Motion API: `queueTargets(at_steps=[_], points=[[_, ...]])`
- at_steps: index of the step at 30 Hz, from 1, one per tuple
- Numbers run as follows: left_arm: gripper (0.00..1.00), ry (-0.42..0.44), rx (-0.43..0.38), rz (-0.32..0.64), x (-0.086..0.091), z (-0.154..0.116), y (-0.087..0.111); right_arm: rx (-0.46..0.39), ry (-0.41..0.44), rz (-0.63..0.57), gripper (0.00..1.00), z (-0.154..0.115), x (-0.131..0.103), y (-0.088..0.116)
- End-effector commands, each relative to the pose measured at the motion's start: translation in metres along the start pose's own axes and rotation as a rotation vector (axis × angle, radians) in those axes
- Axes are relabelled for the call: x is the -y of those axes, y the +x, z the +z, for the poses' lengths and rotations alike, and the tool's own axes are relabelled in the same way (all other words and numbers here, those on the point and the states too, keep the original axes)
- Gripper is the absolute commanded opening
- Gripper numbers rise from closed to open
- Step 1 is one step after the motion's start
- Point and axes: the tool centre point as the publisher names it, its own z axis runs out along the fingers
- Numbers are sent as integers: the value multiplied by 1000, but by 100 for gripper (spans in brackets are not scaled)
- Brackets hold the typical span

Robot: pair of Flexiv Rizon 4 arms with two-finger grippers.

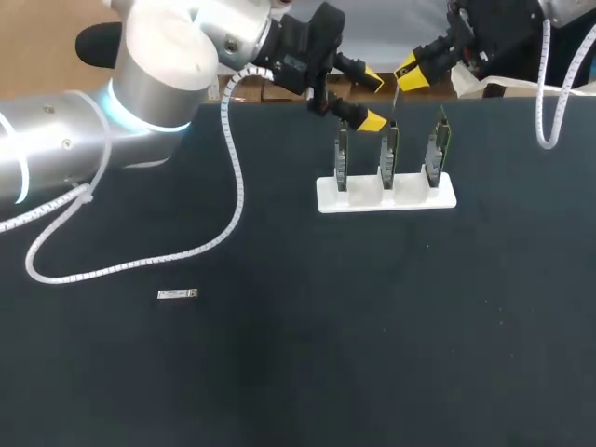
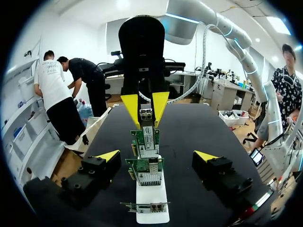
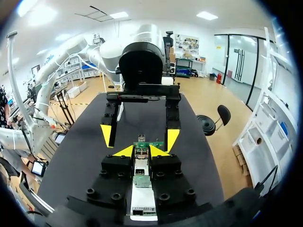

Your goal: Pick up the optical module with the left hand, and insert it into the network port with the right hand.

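A: Where is the module?
B: There are two. One module (image 1: 177,294), small and silver, lies flat on the dark table (image 1: 372,354), toward the left and well apart from both arms.
A: And the other?
B: The second module (image 2: 146,114) sits between the yellow tips of the right gripper (image 3: 141,151), which pinches it from two sides. It hangs over a row of three green cards (image 1: 391,151).
A: How do the cards stand?
B: Upright, side by side in a white stand (image 1: 386,197) near the table's far edge. In the head view the held one is just above the middle of the three; whether it touches that card I cannot tell.
A: The left gripper (image 1: 372,100)?
B: Spread wide, by the stand's left end, near the leftmost of the three. Its wrist view looks along the row, one finger on either side, touching no card.
A: Anything else?
B: A white coiled cable (image 1: 233,186) runs from the left arm (image 1: 56,158) across the table.
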Motion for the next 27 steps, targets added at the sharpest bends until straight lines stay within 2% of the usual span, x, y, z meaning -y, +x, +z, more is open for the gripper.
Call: queueTargets(at_steps=[1,13,27], points=[[100,0,-14,-9,2,-2,0,1,-5,-2,0,0,2,0],[100,18,-22,-61,5,2,11,-5,-5,-3,0,0,1,0],[100,26,-32,-80,4,2,14,-9,-8,-8,0,0,2,0]])
